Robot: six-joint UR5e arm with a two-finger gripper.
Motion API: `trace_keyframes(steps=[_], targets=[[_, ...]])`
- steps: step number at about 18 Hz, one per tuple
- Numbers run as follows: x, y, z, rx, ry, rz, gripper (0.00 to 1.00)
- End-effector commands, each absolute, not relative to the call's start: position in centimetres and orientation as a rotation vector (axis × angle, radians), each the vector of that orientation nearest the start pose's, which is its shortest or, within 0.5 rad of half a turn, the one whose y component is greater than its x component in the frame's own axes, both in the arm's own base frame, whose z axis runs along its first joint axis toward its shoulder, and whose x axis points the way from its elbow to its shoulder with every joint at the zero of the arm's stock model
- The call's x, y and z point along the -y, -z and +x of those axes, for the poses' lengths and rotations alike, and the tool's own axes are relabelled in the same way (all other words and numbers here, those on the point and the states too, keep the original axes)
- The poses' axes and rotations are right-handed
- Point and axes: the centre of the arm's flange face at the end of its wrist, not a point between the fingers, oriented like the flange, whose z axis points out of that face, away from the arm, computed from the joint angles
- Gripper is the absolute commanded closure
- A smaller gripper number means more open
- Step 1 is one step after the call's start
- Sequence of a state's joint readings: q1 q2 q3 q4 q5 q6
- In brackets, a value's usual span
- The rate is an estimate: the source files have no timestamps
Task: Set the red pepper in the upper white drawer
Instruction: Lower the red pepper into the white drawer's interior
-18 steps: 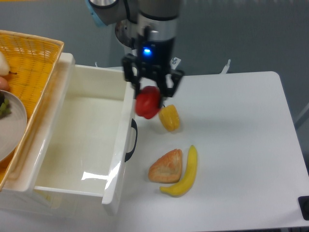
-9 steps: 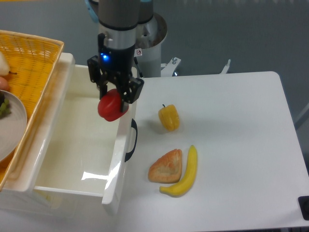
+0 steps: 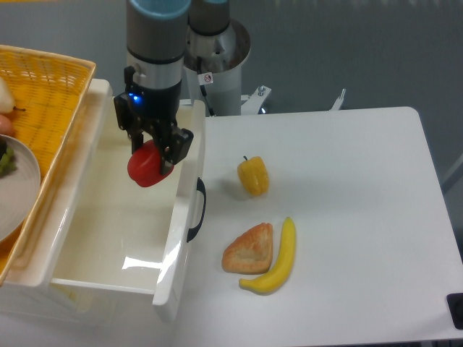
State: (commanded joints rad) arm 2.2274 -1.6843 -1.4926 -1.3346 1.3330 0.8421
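The red pepper (image 3: pixel 145 167) is glossy red and hangs in my gripper (image 3: pixel 150 153), which is shut on it. It is held above the inside of the upper white drawer (image 3: pixel 79 271), near the drawer's right wall and toward its back. The drawer is pulled open, deep and white, with a dark curved handle (image 3: pixel 196 210) on its front. The pepper's stem is hidden between the fingers.
A yellow pepper (image 3: pixel 253 176), a piece of bread (image 3: pixel 249 249) and a banana (image 3: pixel 275 258) lie on the white table right of the drawer. A yellow wicker basket (image 3: pixel 43 94) with a plate (image 3: pixel 18 188) sits left of the drawer.
My gripper has carried the red pepper leftward, from above the table beside the yellow pepper, over the drawer's right wall, to above the drawer's inside.
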Motion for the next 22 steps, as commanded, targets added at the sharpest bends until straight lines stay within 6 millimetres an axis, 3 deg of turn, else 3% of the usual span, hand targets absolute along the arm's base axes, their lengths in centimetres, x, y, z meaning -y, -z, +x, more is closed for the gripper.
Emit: trace_keyframes(steps=[9, 22], targets=[[-55.8, -46.9, -20.9, -0.338, 0.082, -2.829, 0.74], [-57.3, -43.5, -20.5, -0.362, 0.135, -2.867, 0.72]])
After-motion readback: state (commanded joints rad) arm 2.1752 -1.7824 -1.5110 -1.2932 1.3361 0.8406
